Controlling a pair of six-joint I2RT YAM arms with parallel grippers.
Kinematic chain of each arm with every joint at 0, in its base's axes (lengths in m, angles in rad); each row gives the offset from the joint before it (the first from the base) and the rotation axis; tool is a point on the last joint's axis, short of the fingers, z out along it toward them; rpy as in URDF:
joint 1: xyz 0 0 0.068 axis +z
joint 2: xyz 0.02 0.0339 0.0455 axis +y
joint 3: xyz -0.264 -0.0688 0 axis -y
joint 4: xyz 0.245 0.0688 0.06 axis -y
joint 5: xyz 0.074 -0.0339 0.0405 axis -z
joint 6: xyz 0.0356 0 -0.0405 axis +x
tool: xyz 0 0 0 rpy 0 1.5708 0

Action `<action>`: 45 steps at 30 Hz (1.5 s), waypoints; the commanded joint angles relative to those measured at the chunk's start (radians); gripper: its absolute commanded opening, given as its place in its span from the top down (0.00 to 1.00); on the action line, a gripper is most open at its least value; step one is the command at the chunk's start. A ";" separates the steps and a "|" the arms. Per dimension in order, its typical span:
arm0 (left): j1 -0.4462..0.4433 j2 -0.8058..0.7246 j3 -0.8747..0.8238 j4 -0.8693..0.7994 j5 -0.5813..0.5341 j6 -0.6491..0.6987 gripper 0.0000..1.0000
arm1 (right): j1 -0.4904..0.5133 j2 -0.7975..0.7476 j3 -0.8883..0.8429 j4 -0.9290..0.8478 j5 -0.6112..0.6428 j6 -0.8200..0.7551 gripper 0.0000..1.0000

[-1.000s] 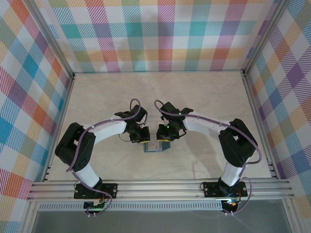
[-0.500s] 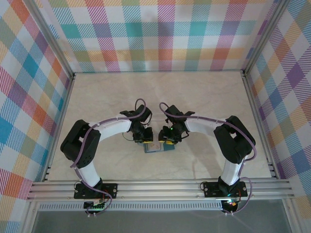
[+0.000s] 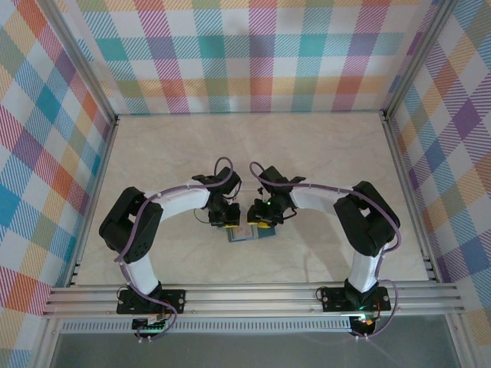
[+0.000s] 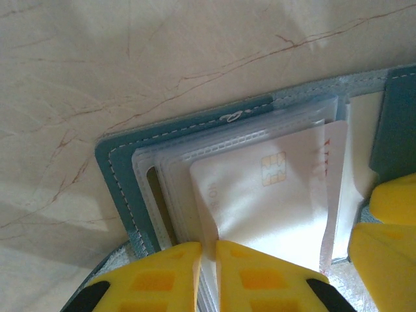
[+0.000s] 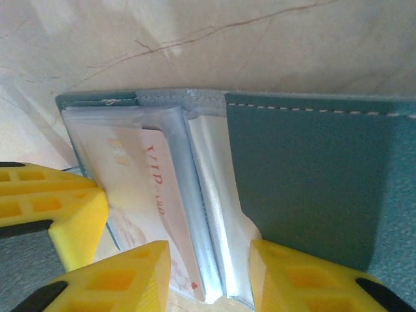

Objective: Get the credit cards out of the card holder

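A small, flat teal bifold card holder (image 5: pixel 299 182) with pale stitching is lying open on the cream, marble-veined worktop (image 4: pixel 130 65). It is sitting towards the near edge, between the two black arms, whose wrists are meeting just above it.

The thin whitish credit cards (image 4: pixel 260 195) are sitting inside the holder, tucked into its fan of clear plastic sleeves (image 4: pixel 162 169). The top card is showing a gold chip and red lettering (it reads VIP from the right wrist camera).

The yellow left jaws are almost pressed together, at the left edge of that top card, partway down; whether its sleeve is between them is hard to tell.

The yellow right jaws are standing spread, straddling the sleeves and the white inner pocket beside the spine. The teal flap is lying just past them, on the right of that view. Whether they are touching the sleeves is hard to tell. One tip of the right jaws is showing at the right border of the left wrist view, just beside the cards.
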 commanded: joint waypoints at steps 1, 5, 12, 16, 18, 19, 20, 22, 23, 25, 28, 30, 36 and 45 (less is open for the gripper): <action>-0.010 0.034 -0.002 -0.047 -0.038 0.013 0.84 | 0.007 0.027 0.028 -0.004 -0.020 -0.013 0.62; -0.011 0.034 -0.002 -0.044 -0.037 0.012 0.84 | 0.012 0.040 0.042 -0.016 -0.013 -0.014 0.62; -0.011 0.033 -0.001 -0.044 -0.034 0.012 0.85 | 0.038 0.061 0.096 -0.129 0.090 -0.023 0.60; -0.011 0.034 0.000 -0.046 -0.033 0.010 0.85 | 0.050 0.082 0.114 -0.153 0.110 -0.021 0.61; -0.011 0.033 0.001 -0.047 -0.032 0.012 0.85 | 0.053 0.088 0.117 -0.153 0.110 -0.017 0.62; -0.011 0.032 0.001 -0.047 -0.032 0.013 0.85 | 0.055 0.091 0.120 -0.156 0.113 -0.015 0.62; -0.011 0.031 -0.001 -0.047 -0.033 0.012 0.85 | 0.056 0.094 0.122 -0.162 0.118 -0.016 0.63; -0.011 0.029 -0.001 -0.049 -0.035 0.012 0.85 | 0.057 0.097 0.126 -0.170 0.128 -0.016 0.65; -0.011 0.029 0.000 -0.051 -0.036 0.012 0.85 | 0.057 0.097 0.126 -0.173 0.133 -0.014 0.67; -0.011 0.027 -0.001 -0.052 -0.036 0.012 0.85 | 0.056 0.097 0.126 -0.181 0.146 -0.014 0.68; -0.011 0.025 -0.003 -0.052 -0.038 0.012 0.85 | 0.057 0.096 0.129 -0.193 0.158 -0.017 0.71; -0.011 0.024 -0.003 -0.052 -0.038 0.013 0.85 | 0.057 0.092 0.129 -0.197 0.164 -0.020 0.73; -0.011 0.022 -0.001 -0.059 -0.046 0.012 0.86 | 0.057 0.063 0.129 -0.210 0.193 -0.020 0.78; -0.012 0.003 0.033 -0.081 -0.064 0.020 0.86 | 0.048 -0.025 0.094 -0.146 0.160 -0.016 0.72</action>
